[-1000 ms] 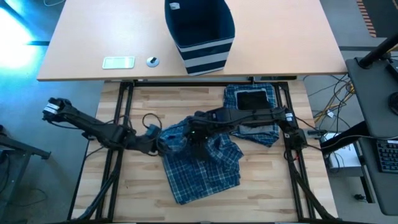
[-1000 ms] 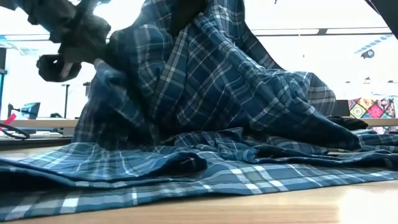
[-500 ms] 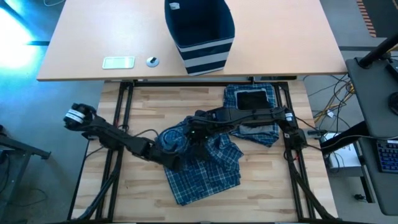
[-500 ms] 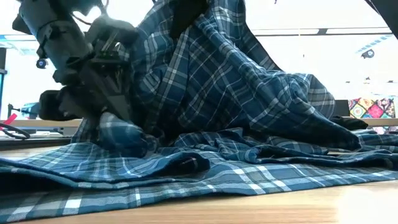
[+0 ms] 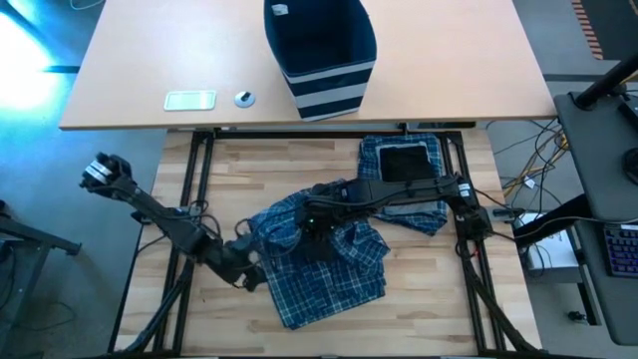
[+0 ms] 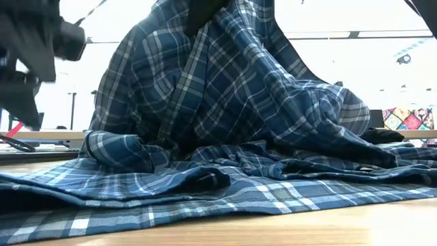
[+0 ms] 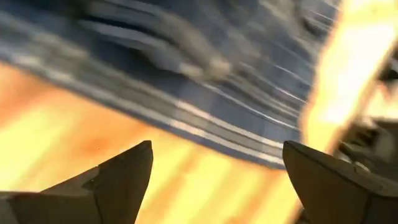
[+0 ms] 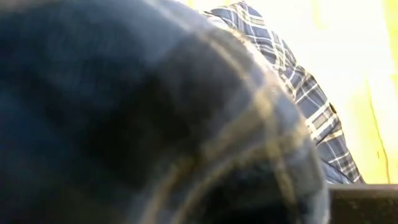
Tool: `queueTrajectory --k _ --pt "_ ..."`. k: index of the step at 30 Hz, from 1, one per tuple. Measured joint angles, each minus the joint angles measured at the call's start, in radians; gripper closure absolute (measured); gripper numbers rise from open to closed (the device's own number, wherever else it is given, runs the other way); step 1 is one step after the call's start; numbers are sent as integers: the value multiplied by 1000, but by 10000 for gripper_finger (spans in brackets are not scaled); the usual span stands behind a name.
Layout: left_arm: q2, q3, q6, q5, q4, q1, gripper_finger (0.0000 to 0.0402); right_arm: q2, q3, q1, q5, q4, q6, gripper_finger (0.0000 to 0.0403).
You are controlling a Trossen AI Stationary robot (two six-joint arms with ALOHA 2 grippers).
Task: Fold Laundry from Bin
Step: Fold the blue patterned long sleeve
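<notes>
Navy bin [image 5: 320, 50] apart from plaid laundry [image 5: 324, 261]; left fingers [image 7: 118, 180] apart, right fingers clamped on laundry.

Bare tabletop [image 5: 209, 175] lies open along the left and near edges. The centre is blocked by the crumpled plaid garment [image 5: 324, 259], raised into a peak under the right gripper [image 5: 317, 224], whose arm spans the right half above the cloth. The left gripper [image 5: 251, 277], fingers spread, sits just beside the garment's left edge. A folded plaid pile [image 5: 404, 179] fills the far right corner. The bin [image 5: 319, 50] stands on a separate table beyond.
</notes>
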Motion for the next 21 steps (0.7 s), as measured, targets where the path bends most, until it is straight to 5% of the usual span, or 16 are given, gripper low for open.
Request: queueTrajectory --k 8,15,21 --pt "-54 -267 -236 -223 -84 65 95 0 0 38 0 1 77 394" --pt "-53 -366 -178 -387 69 145 106 2 -2 75 4 22 176 394" --pt "57 -367 -157 -461 -3 229 107 4 -53 139 9 115 231 394"
